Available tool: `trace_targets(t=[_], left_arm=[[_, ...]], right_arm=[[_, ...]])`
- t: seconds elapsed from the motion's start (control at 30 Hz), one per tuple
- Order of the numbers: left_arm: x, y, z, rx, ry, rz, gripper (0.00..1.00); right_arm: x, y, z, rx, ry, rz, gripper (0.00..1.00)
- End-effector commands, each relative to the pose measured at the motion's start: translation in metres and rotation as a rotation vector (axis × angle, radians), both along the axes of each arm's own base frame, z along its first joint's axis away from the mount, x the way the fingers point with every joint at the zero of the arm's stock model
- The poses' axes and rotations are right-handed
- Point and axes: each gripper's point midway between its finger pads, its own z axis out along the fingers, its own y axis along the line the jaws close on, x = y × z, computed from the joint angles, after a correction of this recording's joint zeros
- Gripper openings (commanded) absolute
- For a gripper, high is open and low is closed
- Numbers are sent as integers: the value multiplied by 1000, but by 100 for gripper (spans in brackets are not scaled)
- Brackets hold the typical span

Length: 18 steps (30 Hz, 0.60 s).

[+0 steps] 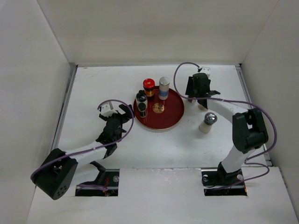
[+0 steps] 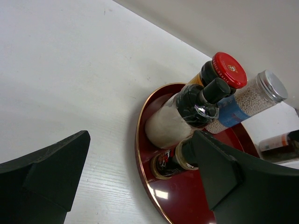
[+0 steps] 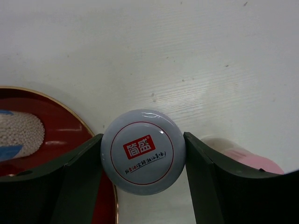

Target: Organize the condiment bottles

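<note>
Right wrist view places the grey-lidded bottle directly between the fingers of the right end effector, which I read as closed on its cap, touching both sides. The bottle is held above the counter, long axis toward the camera, just beside the red tray. The left end effector stands wide and empty across the tray, so I judge the lift falls to the right arm.

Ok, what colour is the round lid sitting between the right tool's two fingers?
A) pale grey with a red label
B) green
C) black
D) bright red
A: the right wrist view shows the right tool snug around a pale grey round lid that has a red square label in its middle.
</note>
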Motion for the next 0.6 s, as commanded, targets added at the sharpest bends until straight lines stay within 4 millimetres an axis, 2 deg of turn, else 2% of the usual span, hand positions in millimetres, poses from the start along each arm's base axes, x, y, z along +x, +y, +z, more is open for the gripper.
trace_targets(t=[0.0, 0.07, 0.13, 0.33, 0.47, 0.57], left_arm=[[3, -2, 17, -49, -55, -2, 93], [3, -2, 17, -50, -57, -2, 93], [3, -1, 17, -49, -57, 1, 93], [1, 2, 19, -52, -62, 10, 93], [0, 4, 19, -57, -65, 18, 93], [0, 5, 18, -57, -63, 18, 93]], right_arm=[[8, 4, 120, 75, -336, -23, 52], [-2, 15, 128, 83, -349, 7, 52], [-11, 37, 129, 106, -354, 59, 52], [-32, 130, 129, 165, -364, 250, 52], [-34, 177, 127, 195, -378, 335, 52], [-31, 204, 116, 192, -362, 380, 54]])
